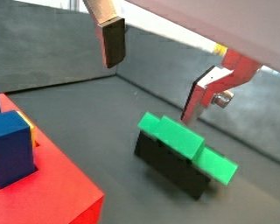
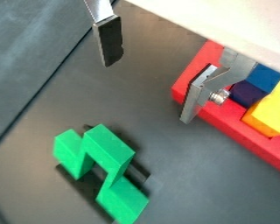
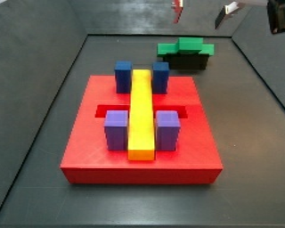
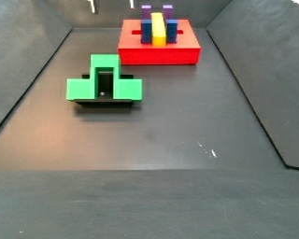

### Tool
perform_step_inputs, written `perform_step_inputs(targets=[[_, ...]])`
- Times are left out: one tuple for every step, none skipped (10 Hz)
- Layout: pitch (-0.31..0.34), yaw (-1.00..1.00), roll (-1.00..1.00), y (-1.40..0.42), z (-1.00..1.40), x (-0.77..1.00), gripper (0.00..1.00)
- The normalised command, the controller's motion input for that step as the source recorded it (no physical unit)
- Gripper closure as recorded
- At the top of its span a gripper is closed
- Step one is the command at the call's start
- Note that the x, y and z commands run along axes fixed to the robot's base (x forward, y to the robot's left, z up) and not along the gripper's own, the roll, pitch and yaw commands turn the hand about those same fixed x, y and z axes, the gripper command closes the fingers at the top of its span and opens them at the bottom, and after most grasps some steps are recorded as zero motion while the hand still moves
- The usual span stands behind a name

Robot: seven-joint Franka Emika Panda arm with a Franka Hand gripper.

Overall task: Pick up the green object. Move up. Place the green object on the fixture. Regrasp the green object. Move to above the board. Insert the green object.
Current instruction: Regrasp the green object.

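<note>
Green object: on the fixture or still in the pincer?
On the fixture. The green object sits atop the dark fixture; the pincer hangs above it, open and empty, fingers apart.

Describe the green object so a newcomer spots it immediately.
Start at the red board with its yellow bar. On the dark floor apart from it, the green object sits on the black fixture, the open gripper above. It is the only green piece, with a raised centre and lower wings.

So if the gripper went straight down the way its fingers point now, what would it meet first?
Probably the green object resting on the fixture. The open gripper hangs above it with nothing held, though depth leaves it unclear whether the fingers would straddle or hit it.
</note>
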Motion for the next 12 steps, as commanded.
perform_step_inputs(targets=[[0.040,0.09,1.00,-0.24,0.00,0.00,0.00],[0.043,0.11,1.00,-0.20,0.00,0.00,0.00],[0.054,0.13,1.00,-0.18,0.00,0.00,0.00],[0.071,0.20,1.00,-0.15,0.00,0.01,0.00],[0.097,0.23,1.00,-0.08,-0.05,0.14,0.00],[0.177,0.28,0.99,0.00,-0.17,0.26,0.00],[0.260,0.32,0.93,0.00,-0.16,0.34,0.00],[0.280,0.33,0.93,0.00,-0.13,0.35,0.00],[0.300,0.34,0.94,0.00,-0.12,0.38,0.00],[0.283,0.33,0.93,0.00,-0.14,0.37,0.00],[0.186,0.29,0.54,0.00,-0.13,0.17,0.00],[-0.049,0.00,0.00,0.00,0.00,-0.03,0.00]])
